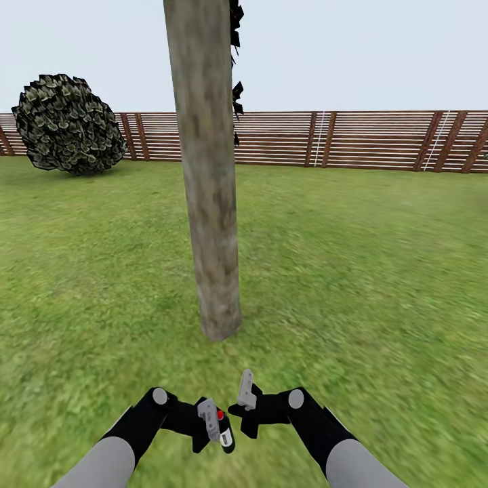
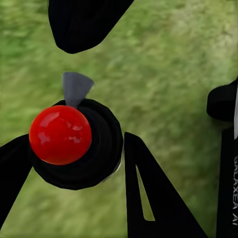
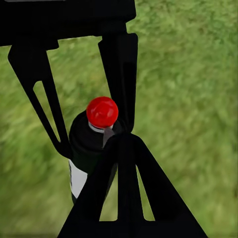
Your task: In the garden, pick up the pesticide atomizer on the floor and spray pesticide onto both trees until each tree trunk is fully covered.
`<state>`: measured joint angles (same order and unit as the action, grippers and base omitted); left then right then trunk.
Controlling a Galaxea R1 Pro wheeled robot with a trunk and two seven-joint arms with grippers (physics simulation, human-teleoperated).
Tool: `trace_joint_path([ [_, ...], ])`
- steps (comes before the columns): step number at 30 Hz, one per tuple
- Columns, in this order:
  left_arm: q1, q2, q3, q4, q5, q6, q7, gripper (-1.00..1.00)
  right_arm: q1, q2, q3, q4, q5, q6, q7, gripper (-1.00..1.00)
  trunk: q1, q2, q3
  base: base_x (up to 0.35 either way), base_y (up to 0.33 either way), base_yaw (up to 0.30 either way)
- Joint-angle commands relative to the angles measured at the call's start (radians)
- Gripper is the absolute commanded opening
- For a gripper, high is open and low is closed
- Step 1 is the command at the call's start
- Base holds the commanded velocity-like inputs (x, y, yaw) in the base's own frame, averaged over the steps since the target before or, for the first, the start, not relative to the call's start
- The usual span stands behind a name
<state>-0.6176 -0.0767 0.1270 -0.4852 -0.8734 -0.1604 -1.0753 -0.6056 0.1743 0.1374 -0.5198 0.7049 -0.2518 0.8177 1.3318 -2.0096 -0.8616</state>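
We face one tree trunk (image 1: 207,169) rising from the lawn (image 1: 366,257) just ahead of both arms, nothing between it and us. Its crown is cut off by the top of the head view; a few dark leaves (image 1: 236,41) poke out behind it. Beyond stand one rounded shrub (image 1: 68,123) on the left and one slatted wooden fence (image 1: 352,139) along the back.

We count one pesticide atomizer (image 1: 222,428), held low over the grass by our left gripper (image 1: 211,419), jaws closed against its dark body, red cap (image 2: 60,134) up. In the left wrist view the cap and black collar hide the bottle below.

Our right gripper (image 1: 245,396) hangs just beside it, its pale housing (image 1: 246,388) raised; we cannot tell how wide its jaws stand. In the right wrist view its own fingers cover part of the bottle.
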Motion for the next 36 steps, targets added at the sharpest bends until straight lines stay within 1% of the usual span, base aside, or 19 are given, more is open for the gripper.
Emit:
trace_joint_path([
  [1,-0.001,-0.001,0.008,-0.001,-0.006,-0.01,-0.003,-1.0,0.0,0.0,-0.001,-0.001,0.01,-0.006,0.0,-1.0,0.0,0.0,-0.001,0.0,0.0,0.0],
  [5,-0.001,0.0,0.008,0.0,0.024,-0.012,-0.003,-1.0,0.0,0.0,-0.001,-0.001,0.01,-0.006,0.0,-1.0,0.0,0.0,-0.001,0.0,0.0,0.0],
  [17,-0.001,-0.003,0.009,-0.001,0.033,-0.013,-0.003,-1.0,0.0,0.0,-0.001,-0.002,0.01,-0.006,0.0,-1.0,0.0,0.0,-0.001,0.0,0.0,0.0],
  [23,-0.001,-0.003,0.009,-0.001,0.056,-0.013,-0.003,-1.0,0.0,0.0,-0.001,-0.002,0.01,-0.006,0.0,-1.0,0.0,0.0,-0.001,0.0,0.0,0.0],
  [24,-0.001,-0.007,0.007,0.001,0.064,-0.014,-0.003,-1.0,0.0,0.0,-0.001,-0.002,0.01,-0.006,0.0,-1.0,0.0,0.0,-0.001,0.0,0.0,0.0],
  [28,0.001,0.003,0.003,0.002,0.061,-0.016,-0.003,-1.0,0.0,0.0,-0.001,-0.002,0.01,-0.006,0.0,-1.0,0.0,0.0,-0.001,0.0,0.0,0.0],
  [30,0.001,0.007,-0.001,0.002,0.054,-0.016,-0.003,-1.0,0.0,0.0,-0.001,-0.001,0.01,-0.006,0.0,-1.0,0.0,0.0,-0.001,0.0,0.0,0.0],
  [32,0.002,0.016,-0.002,0.002,0.051,-0.016,-0.003,-1.0,0.0,0.0,-0.001,-0.001,0.01,-0.006,0.0,-1.0,0.0,0.0,-0.001,0.0,0.0,0.0],
  [33,0.002,0.022,-0.003,0.002,0.05,-0.016,-0.003,-1.0,0.0,0.0,-0.001,-0.001,0.01,-0.006,0.0,-1.0,0.0,0.0,-0.001,0.0,0.0,0.0],
  [36,0.002,0.054,-0.004,0.002,0.05,-0.016,-0.003,-1.0,0.0,0.0,-0.001,0.0,0.01,-0.006,0.0,-1.0,0.0,0.0,-0.001,0.0,0.0,0.0],
])
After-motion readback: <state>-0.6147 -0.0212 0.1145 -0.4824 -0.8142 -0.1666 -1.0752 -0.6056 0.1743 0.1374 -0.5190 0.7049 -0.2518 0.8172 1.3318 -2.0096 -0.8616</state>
